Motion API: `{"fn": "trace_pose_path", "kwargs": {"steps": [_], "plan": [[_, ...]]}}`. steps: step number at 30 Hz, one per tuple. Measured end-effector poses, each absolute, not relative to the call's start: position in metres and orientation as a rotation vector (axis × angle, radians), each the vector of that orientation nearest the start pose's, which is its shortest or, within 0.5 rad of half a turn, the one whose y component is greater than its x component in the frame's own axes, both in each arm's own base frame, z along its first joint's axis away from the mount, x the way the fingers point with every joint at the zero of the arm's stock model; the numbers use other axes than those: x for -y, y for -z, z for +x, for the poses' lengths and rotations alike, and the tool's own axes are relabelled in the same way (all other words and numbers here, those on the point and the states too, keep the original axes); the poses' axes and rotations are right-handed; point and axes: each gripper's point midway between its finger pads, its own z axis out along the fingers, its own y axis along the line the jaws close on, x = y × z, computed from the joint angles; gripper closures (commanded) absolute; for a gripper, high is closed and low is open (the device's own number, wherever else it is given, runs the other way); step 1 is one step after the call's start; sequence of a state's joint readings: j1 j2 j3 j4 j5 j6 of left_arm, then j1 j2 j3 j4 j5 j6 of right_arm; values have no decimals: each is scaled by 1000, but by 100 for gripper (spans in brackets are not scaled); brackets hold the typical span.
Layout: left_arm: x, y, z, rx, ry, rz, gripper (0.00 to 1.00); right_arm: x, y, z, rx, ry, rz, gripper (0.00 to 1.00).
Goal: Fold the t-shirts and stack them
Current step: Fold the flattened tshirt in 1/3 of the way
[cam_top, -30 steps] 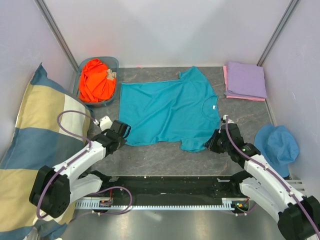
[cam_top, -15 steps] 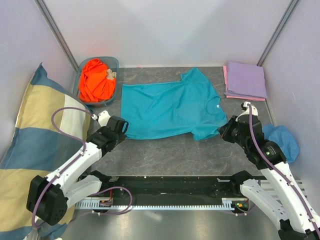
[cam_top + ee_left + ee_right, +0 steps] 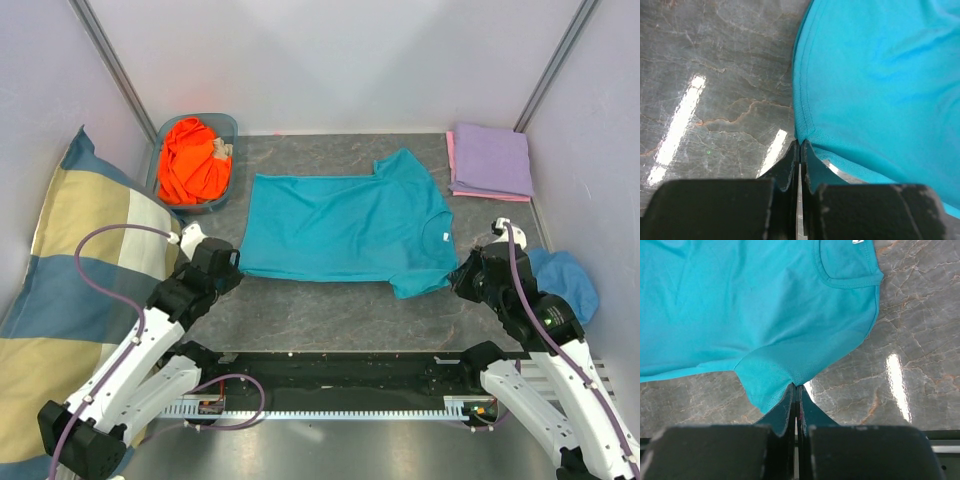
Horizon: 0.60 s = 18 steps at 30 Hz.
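My left gripper (image 3: pixel 800 146) and right gripper (image 3: pixel 796 388) each clamp tight on a near corner of the teal shirt (image 3: pixel 345 225), spread flat on the table (image 3: pixel 320 306). Such shallow pinches may slip if I pull unevenly, bunching it.

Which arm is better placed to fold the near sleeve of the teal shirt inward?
Probably the right. The right gripper is shut on the teal shirt at its near sleeve; the left gripper pinches the hem corner at the other end.
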<state>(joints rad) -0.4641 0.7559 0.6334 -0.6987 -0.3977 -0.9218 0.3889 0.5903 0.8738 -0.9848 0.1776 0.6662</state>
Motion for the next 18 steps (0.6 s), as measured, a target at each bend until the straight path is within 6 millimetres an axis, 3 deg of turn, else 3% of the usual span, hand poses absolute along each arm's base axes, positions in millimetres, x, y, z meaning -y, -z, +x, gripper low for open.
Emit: {"fn": "trace_pose_path", "kwargs": {"steps": [7, 18], "plan": [[72, -139, 235, -2197, 203, -708, 98, -67, -189, 184, -2274, -325, 420, 100], [82, -135, 284, -2207, 96, -679, 98, -83, -159, 227, -2344, -276, 419, 100]]}}
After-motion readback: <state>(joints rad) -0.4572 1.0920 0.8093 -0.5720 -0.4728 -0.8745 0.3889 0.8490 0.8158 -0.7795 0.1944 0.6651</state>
